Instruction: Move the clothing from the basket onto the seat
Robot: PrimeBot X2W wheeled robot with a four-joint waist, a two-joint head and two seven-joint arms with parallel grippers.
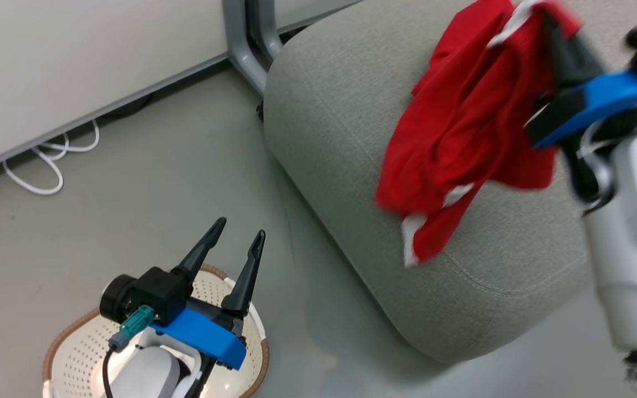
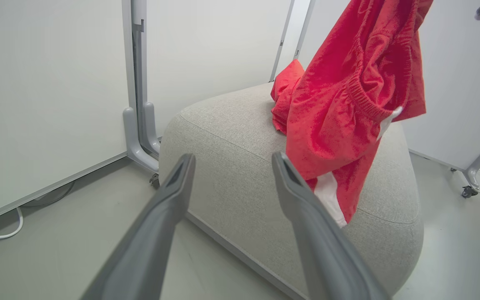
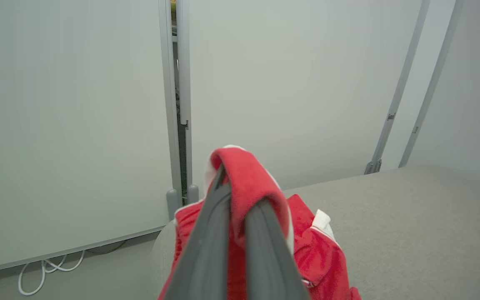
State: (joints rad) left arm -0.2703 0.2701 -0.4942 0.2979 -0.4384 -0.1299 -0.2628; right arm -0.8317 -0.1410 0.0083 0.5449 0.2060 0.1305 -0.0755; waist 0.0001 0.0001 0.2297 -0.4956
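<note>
The big grey woven-fabric sofa has bright red, white-trimmed shorts dangling over it, pinched in the right gripper. The cream perforated plastic basket sits beneath the left gripper, spread wide and empty. Placing step, I'd say: lower, then let go.

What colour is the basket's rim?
Brown, around the cream basket; the head view shows it best.
</note>
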